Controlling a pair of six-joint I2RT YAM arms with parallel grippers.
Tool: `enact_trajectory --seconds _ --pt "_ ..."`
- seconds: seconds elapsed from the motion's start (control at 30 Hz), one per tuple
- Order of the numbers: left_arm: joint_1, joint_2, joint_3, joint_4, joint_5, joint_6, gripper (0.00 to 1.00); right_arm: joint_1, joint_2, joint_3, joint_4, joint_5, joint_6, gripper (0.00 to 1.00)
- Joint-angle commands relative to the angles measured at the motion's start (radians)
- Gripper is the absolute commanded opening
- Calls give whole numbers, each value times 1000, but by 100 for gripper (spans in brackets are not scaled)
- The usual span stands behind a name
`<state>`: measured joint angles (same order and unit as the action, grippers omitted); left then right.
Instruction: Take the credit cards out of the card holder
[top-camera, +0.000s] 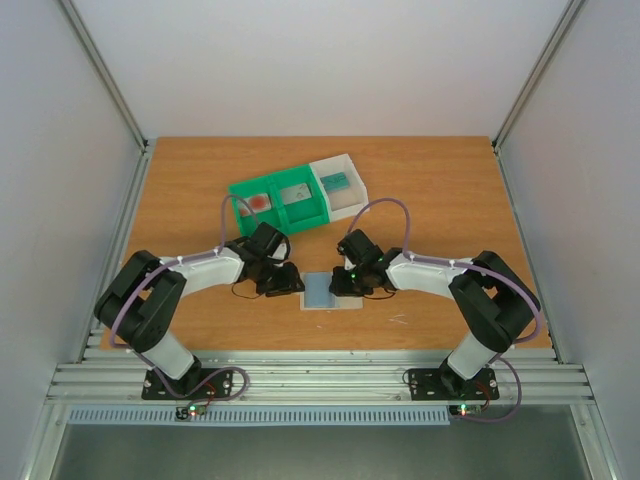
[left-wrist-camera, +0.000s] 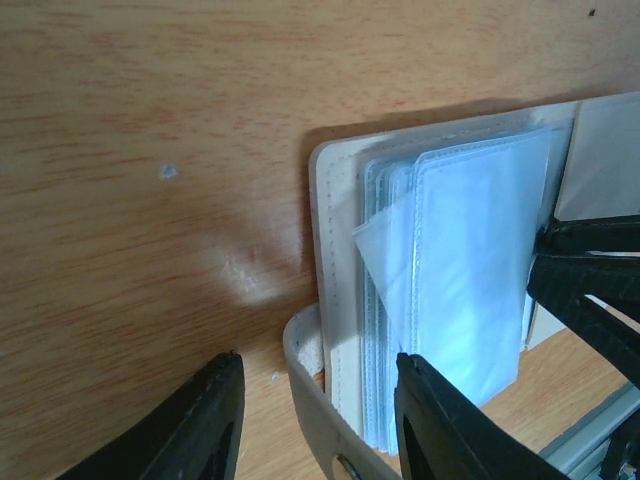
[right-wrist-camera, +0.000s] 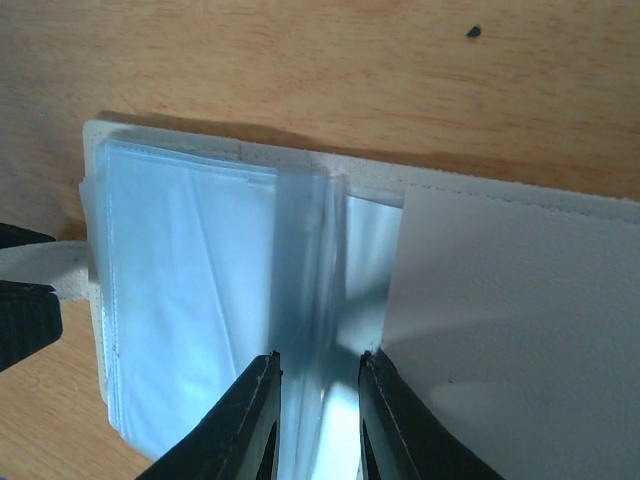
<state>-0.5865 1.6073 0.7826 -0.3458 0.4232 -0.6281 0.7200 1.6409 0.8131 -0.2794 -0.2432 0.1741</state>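
Note:
The pale beige card holder (top-camera: 322, 291) lies open on the table between my grippers, its clear sleeves looking pale blue (left-wrist-camera: 470, 270). I cannot tell whether a card is inside. My left gripper (top-camera: 283, 283) is open, its fingers either side of the holder's tab (left-wrist-camera: 300, 380) and left edge. My right gripper (top-camera: 340, 283) is nearly closed on a raised fold of sleeves (right-wrist-camera: 300, 300) beside the beige cover flap (right-wrist-camera: 520, 320). A white card with a red circle (top-camera: 258, 202) and a grey card (top-camera: 296, 194) lie in the green tray. A teal card (top-camera: 336, 181) lies in the white tray.
The green two-compartment tray (top-camera: 283, 217) and the white open tray (top-camera: 350, 200) stand side by side behind the grippers. The table's front edge and metal rails (top-camera: 320, 375) run just in front of the holder, towards the arm bases.

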Motion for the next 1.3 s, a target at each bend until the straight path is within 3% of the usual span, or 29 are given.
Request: enact_trajectory --seconds 0.0,0.3,0.57,0.83,1.27 --pt "3 10 -19 58 3 7 43 7 14 -41 41 27 31 23" --pt "0 -6 -35 125 25 -16 30 7 23 -44 54 1 28 23" --pt "-1 -107 -72 119 22 -45 1 6 -20 -35 26 -38 23 27" --pt "-1 -214 -104 114 47 -78 0 10 -78 -54 46 -126 36 37" --pt "-1 -292 -92 97 60 -93 0 44 -116 -23 76 -203 38 72"
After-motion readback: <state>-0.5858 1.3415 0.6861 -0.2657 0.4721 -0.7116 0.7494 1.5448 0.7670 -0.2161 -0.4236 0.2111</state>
